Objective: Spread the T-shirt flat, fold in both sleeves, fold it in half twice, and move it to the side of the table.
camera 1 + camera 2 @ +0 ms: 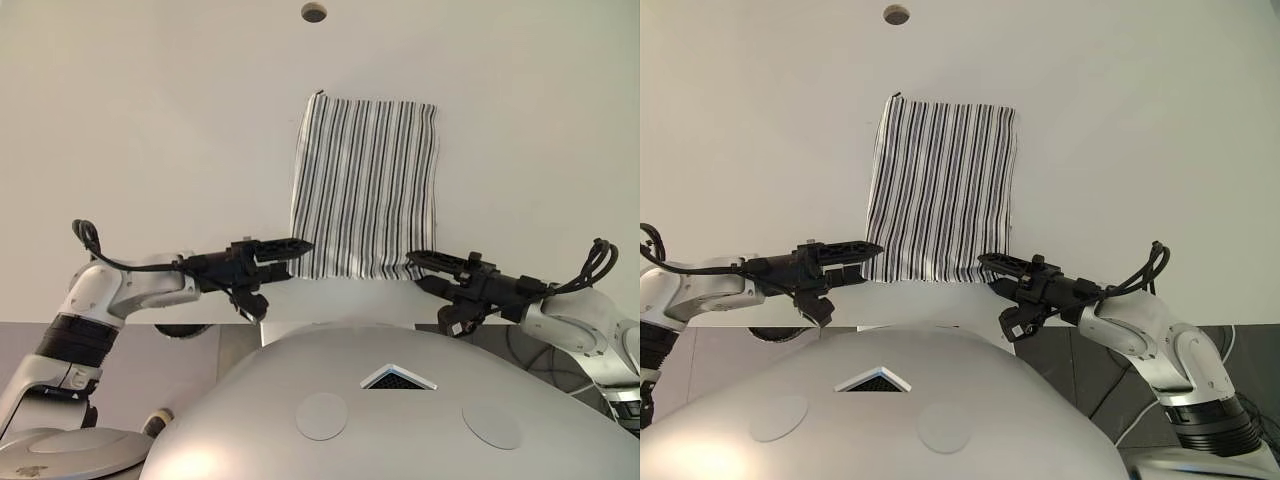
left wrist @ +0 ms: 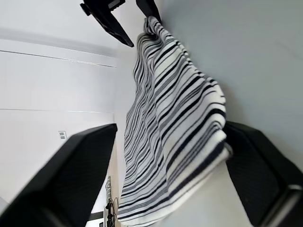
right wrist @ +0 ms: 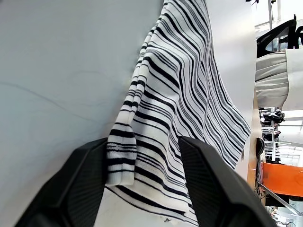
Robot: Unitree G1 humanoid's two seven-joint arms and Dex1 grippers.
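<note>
The black-and-white striped T-shirt lies on the white table, folded into a tall rectangle with its sleeves tucked in. My left gripper sits at the shirt's near left corner. It is open, and its two dark fingers straddle the striped hem. My right gripper is at the near right corner, also open. Its fingers flank the edge of the cloth more closely. The cloth touches the fingers on both sides.
A small round grey fitting is set into the table behind the shirt. The table's near edge runs just under both grippers. Bare tabletop stretches wide to the left and right of the shirt.
</note>
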